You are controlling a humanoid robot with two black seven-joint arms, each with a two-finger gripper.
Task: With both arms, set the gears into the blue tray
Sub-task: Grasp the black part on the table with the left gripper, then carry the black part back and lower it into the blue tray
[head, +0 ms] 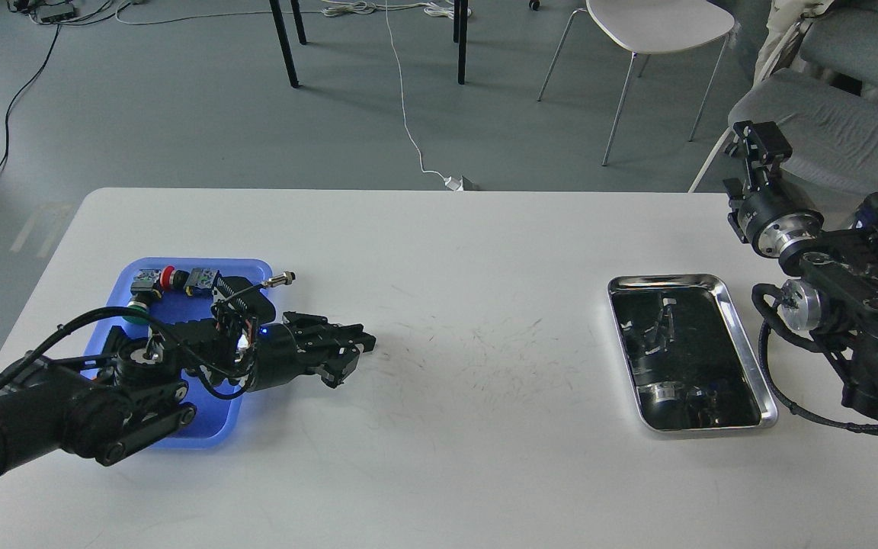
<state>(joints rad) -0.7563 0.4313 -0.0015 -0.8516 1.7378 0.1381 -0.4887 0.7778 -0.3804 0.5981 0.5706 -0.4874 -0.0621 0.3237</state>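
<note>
- Lying low over the worktop, the left tool [351, 352] points toward the middle, just off the blue tray [180, 438], probably so it can work between tray and open surface.
- Its fingers look close together, yet dark on dark; I cannot tell whether they pinch anything.
- The tray sits near the left edge, holding push buttons [172, 280]; no gears can be made out anywhere.
- The left arm crosses the tray's near part, hiding much of it.
- The right tool [761, 145] is raised beyond the right edge, behind the steel tray [744, 343]; seen end-on, its state is unclear.
</note>
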